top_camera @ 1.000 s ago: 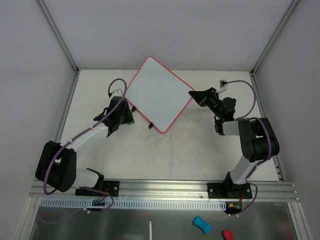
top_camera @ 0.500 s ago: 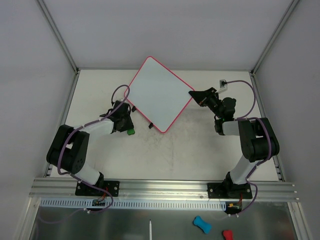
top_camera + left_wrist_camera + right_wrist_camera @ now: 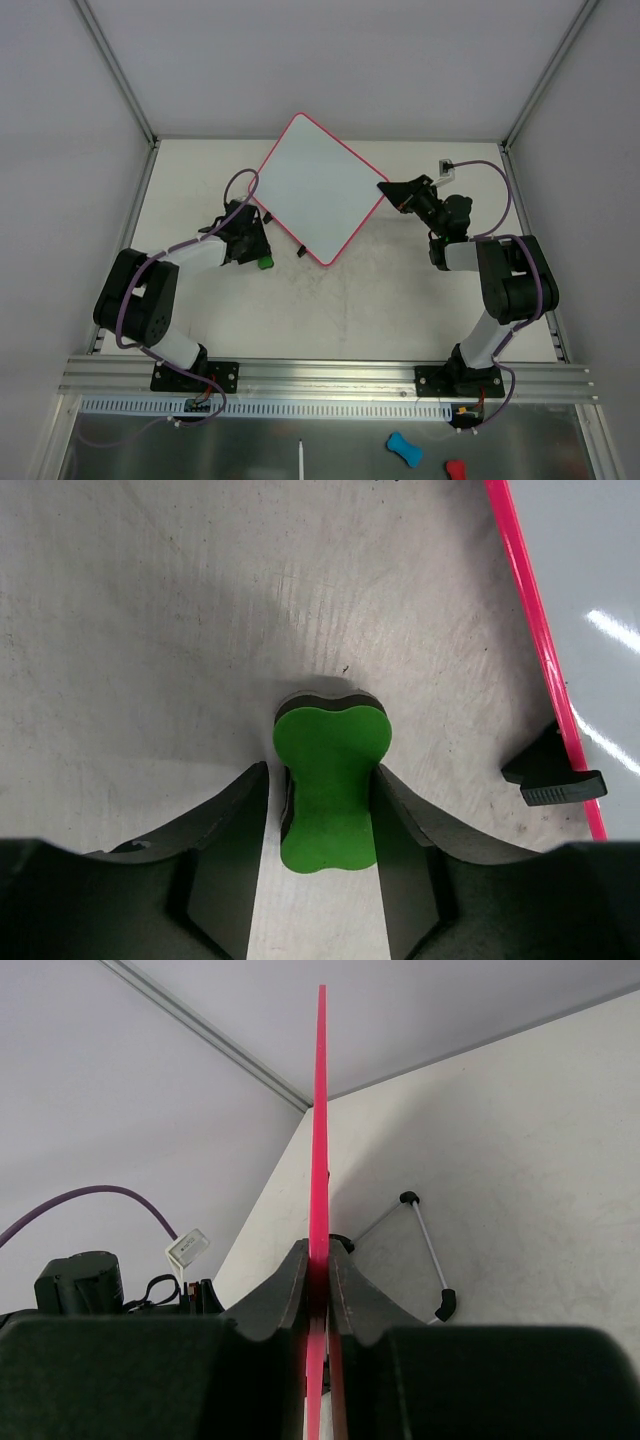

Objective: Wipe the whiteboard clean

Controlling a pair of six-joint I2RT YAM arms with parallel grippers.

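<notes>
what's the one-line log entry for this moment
left gripper: straddles green eraser, grip unclear | right gripper: shut on whiteboard edge | whiteboard: no marks visible

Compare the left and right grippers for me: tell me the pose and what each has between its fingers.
The left gripper straddles a green eraser lying on the table; the right gripper is clamped on the whiteboard at its pink frame. The left jaws stand partly open, and whether they press the eraser is unclear; the right jaws are nearly together. Both have black fingers.
</notes>
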